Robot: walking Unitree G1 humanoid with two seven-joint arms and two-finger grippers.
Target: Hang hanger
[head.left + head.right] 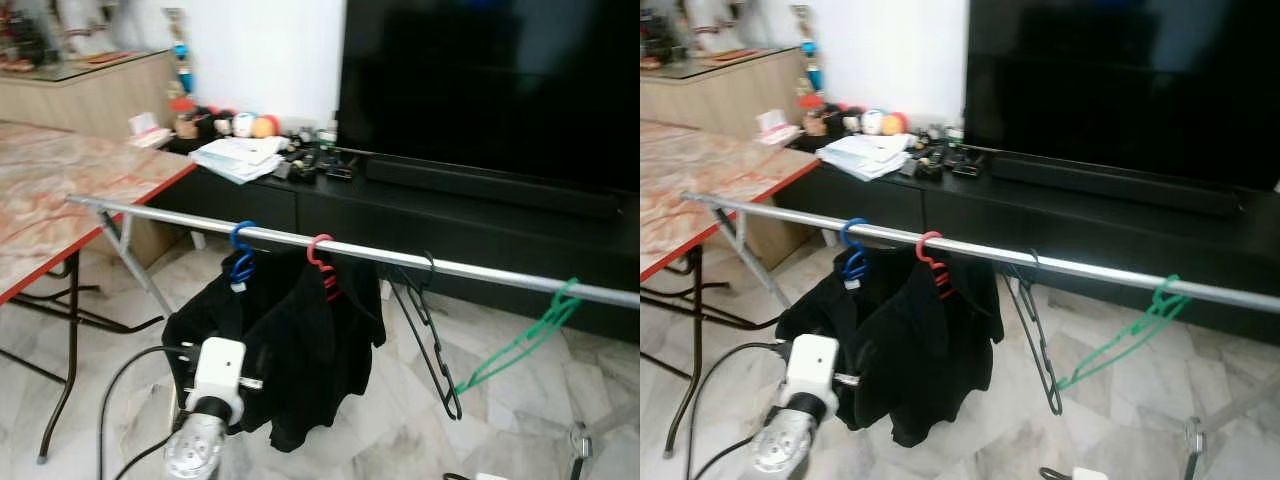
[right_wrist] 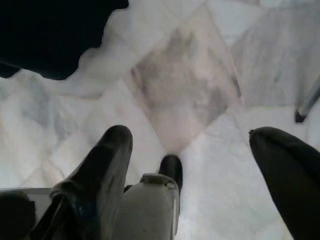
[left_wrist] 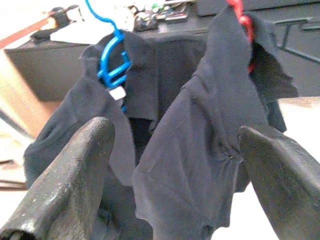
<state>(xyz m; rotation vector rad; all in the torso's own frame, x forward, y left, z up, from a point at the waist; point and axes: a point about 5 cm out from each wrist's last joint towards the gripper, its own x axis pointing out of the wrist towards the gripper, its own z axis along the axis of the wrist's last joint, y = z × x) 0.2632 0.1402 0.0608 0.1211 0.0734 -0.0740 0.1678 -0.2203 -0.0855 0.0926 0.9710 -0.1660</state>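
With its fingers spread and empty, the left gripper [image 3: 175,165] is held just before the black garments [image 3: 200,130] on the rail [image 1: 400,258], where cloth may be snagged and the red hanger [image 1: 322,262] dragged off.

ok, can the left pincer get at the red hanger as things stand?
Probably yes: the left pincer is open and aimed at the black garments, with the red hanger up ahead on the rail though some of the cloth hangs between them.
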